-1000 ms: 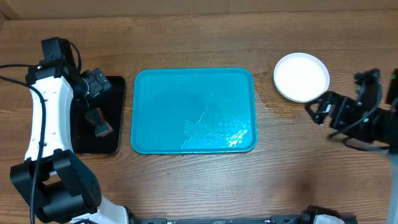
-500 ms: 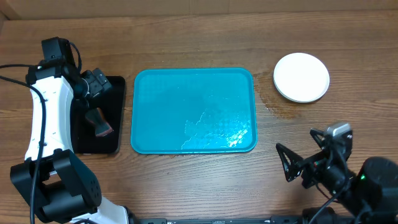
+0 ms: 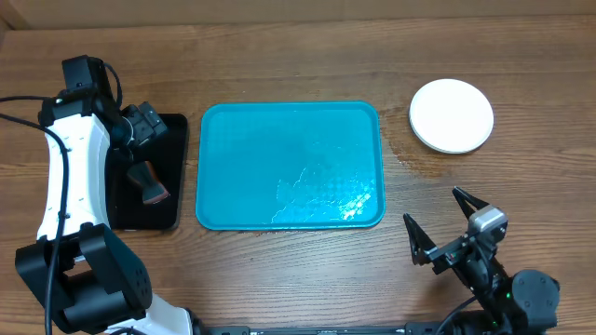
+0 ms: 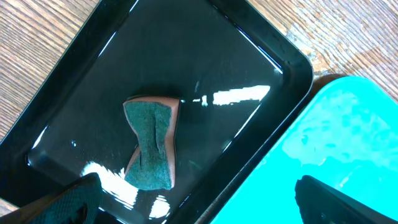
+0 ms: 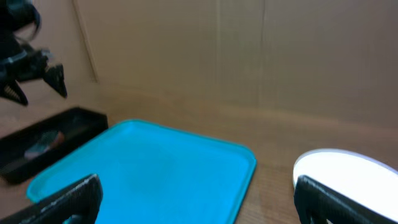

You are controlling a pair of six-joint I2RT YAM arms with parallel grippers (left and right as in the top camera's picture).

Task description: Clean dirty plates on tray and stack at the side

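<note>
Large turquoise rectangular plastic tray point(image 3: 289, 166): no plates on it; round white plastic plate point(image 3: 452, 114): on table point(image 3: 307, 270) beyond tray's right end, any beneath it hidden; left gripper point(image 4: 199, 205): fingers wide, empty, over black tray point(image 3: 172, 209); right gripper point(image 3: 440, 225): wide, empty; task seemingly complete

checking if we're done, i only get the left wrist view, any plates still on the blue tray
observer: no, the tray is bare apart from a wet-looking sheen.
operator: so where are the plates
observer: a white plate sits on the table, right of the tray's far corner. I can't tell if others lie under it.
operator: and the right arm
observer: the right arm is out past the tray's near right corner, well apart from the plate, jaws open and empty.
</note>
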